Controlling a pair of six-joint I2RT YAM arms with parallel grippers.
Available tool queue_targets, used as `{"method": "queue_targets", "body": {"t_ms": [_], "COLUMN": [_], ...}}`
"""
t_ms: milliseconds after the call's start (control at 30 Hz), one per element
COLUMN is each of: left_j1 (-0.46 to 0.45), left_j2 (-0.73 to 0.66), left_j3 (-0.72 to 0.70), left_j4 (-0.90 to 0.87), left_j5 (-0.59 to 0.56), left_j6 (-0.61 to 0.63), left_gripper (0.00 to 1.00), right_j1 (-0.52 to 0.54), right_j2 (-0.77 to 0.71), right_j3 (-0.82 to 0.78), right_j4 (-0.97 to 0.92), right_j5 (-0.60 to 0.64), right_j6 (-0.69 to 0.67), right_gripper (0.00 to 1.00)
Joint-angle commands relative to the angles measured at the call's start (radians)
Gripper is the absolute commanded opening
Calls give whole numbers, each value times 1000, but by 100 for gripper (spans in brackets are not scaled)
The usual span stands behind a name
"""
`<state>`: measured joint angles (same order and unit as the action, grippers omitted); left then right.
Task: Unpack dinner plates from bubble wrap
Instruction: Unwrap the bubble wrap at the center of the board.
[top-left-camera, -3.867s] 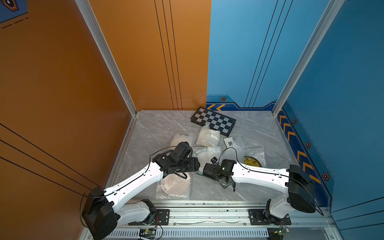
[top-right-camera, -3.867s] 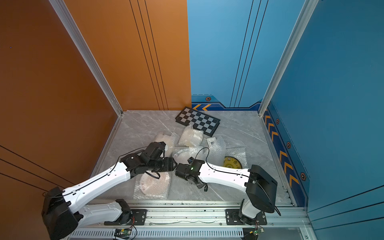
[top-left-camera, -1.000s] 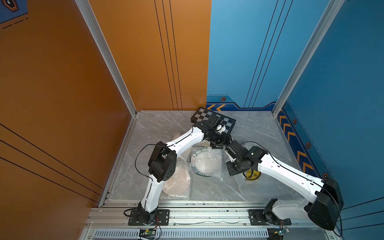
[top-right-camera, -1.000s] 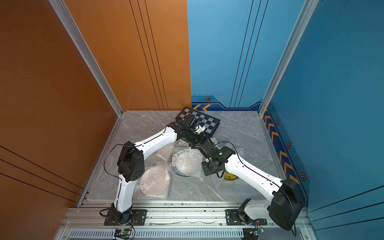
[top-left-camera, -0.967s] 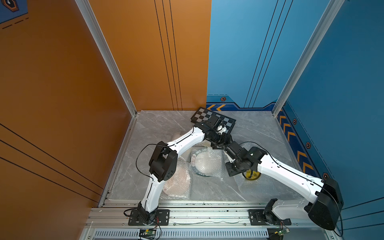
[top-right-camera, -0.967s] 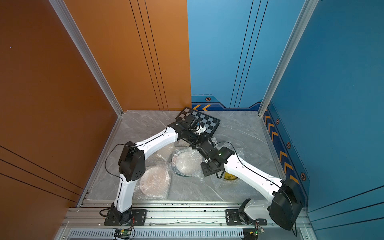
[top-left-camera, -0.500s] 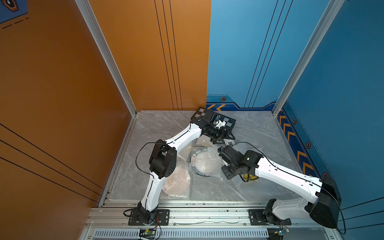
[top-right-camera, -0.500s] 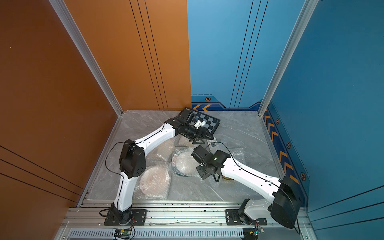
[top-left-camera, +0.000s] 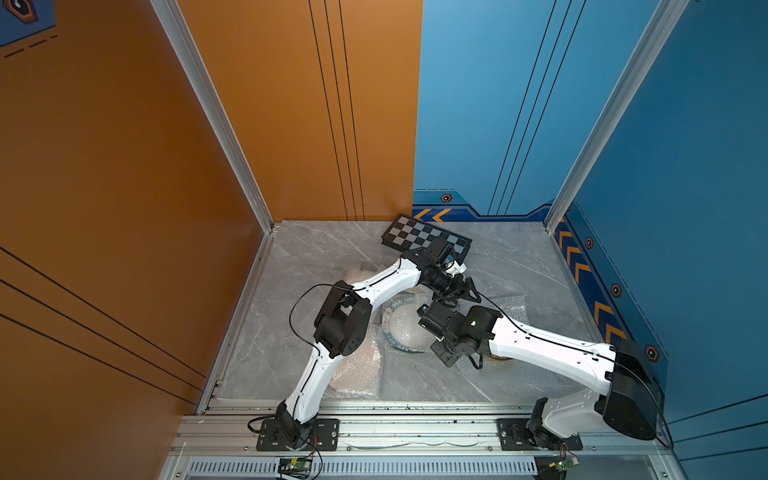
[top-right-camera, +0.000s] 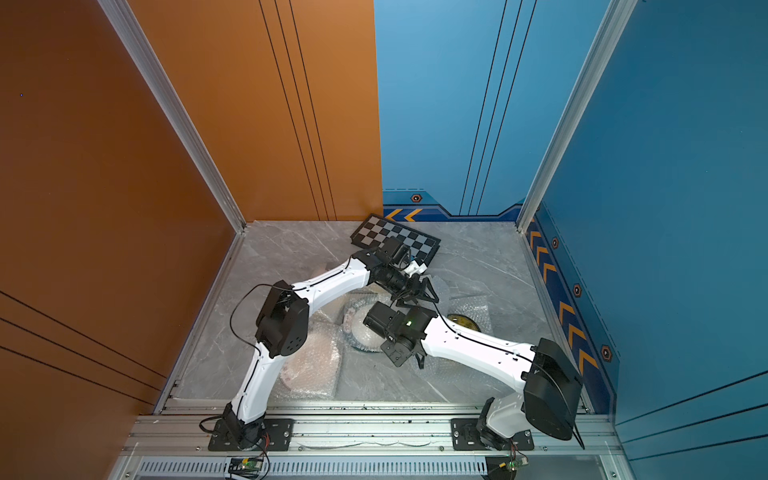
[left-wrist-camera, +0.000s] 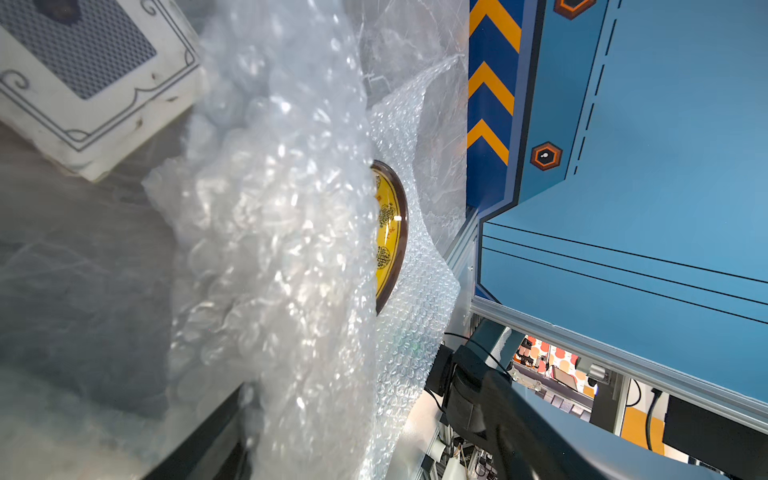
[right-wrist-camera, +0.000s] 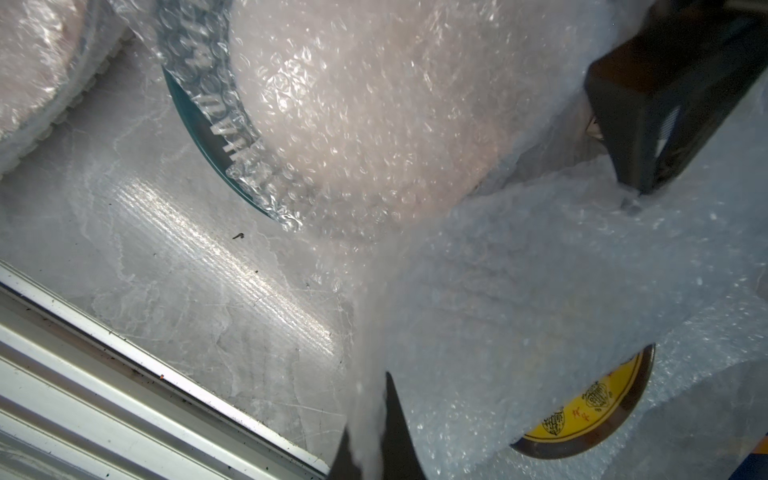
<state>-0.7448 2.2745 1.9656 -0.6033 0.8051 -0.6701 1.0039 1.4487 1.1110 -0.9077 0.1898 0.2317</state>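
Pinching bubble wrap (right-wrist-camera: 478, 291) tight between right fingers (right-wrist-camera: 398, 422), above half-covered yellow plate (right-wrist-camera: 590, 411). Holding left fingers (top-left-camera: 468, 290) spread, released, near checkerboard (top-left-camera: 411, 235).

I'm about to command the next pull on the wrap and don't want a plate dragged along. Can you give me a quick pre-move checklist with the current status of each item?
1. Grip: right gripper is shut on the bubble wrap. Ok.
2. Free hand: left gripper has its jaws apart. Ok.
3. Is the yellow plate bare? Not ok, wrap hides part of it.
4. Is the green-rimmed plate bare? Not ok, wrap lies over it.
5. Is the card box clear of the wrap? Cannot tell.
6. Gap from left gripper to right arm: cannot tell. They nearly meet in both top views.
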Motion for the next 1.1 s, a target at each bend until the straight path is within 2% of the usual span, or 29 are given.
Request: {"method": "queue_targets", "body": {"t_ms": [0,167,333,400,533,800,900,1000,1067], "left_j1": [-7,-7,21,37,48,-32,-36,-30,-27], "left_j2": [-2,4,-26,-50,-51,15,22,23,22], "left_j3": [10,33,99,90,90,126,128,130,131], "left_j4": [-23,-94,-255,-266,-264,-219,-205,-189,-184], "left_j5": [21,-22,-200,-243,-220,-142,-131,-118,-114], "left_j6": [33,87,235,252,248,190,165,144,138], "left_gripper": [80,77,79,80,80,79,70,49,28], "right_j1": [7,9,9,11,15,20,20,22,22], "right_j2": [4,-22,-41,-49,-60,-63,-65,-69,-73], "right_j3": [36,42,31,21,9,10,5,-2,-7], "right_j4": [-29,-29,-33,-34,-34,-31,-28,-23,-22], "right_j5": [41,59,56,53,55,71,73,75,75], "right_j6": [-17,-8,6,11,15,15,18,23,27], "right_gripper": [2,2,2,2,2,2,2,2,2]}}
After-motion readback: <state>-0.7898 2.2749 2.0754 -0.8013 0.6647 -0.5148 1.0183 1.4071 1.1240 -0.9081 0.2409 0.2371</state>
